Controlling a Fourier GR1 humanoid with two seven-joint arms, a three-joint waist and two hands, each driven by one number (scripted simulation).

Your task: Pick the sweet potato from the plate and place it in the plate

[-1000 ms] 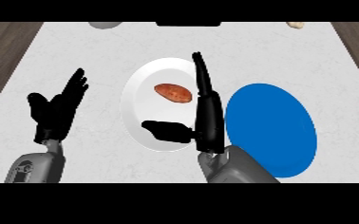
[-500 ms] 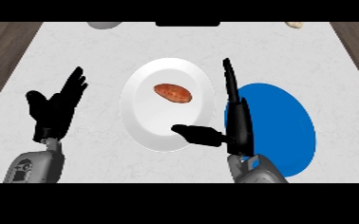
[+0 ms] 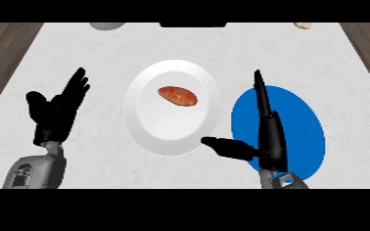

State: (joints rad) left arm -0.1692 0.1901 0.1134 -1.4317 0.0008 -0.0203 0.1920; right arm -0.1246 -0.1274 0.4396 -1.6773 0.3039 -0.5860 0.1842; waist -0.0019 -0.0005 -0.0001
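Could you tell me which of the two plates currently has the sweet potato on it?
The white plate, left of the right hand, holds the sweet potato. The blue plate, partly under that hand, carries no food.

Two matte black hands on grey rounded forearms. The left hand [image 3: 54, 111], left of the white round plate [image 3: 145, 127], is broad with tapered fingers. The right hand [image 3: 266, 132], right of the plate, looks slim; its forearm has a small gap in it.

Both hands open — left hand [image 3: 56, 108], right hand [image 3: 266, 127]
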